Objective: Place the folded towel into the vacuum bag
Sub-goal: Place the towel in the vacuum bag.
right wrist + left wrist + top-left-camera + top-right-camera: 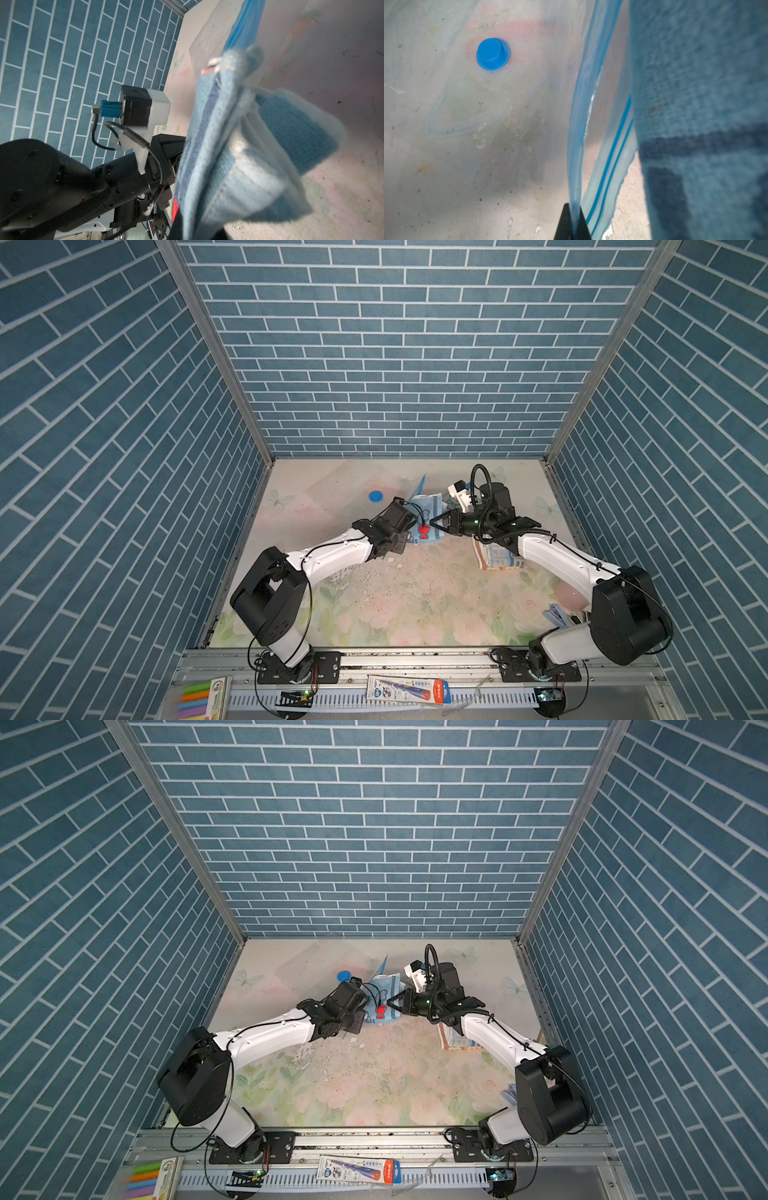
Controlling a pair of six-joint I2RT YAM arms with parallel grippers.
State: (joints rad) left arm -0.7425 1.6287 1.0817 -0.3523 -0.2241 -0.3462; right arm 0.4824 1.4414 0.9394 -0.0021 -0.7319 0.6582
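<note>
While left jaws pinch the bag (pixel 512 116) lip up, right jaws clamp the towel (pixel 228 166) just beside its mouth.

Bright, even light; wrist views blurred close up; edges bowed.

Bag held open: the left gripper (pixel 572 223) is pinched shut on the upper lip of the vacuum bag (pixel 508 128), holding that edge raised so the mouth gapes just ahead of the fingertips. The blue zip strip (pixel 609 160) runs along the lower lip beside the grip. Farther ahead, on the bag's flat, hazy panel, sits the round blue valve cap (pixel 492 54). On the mouth's open side a blue towel (pixel 695 83) with a darker band looms close and blurred above the speckled table (pixel 631 199).
</note>
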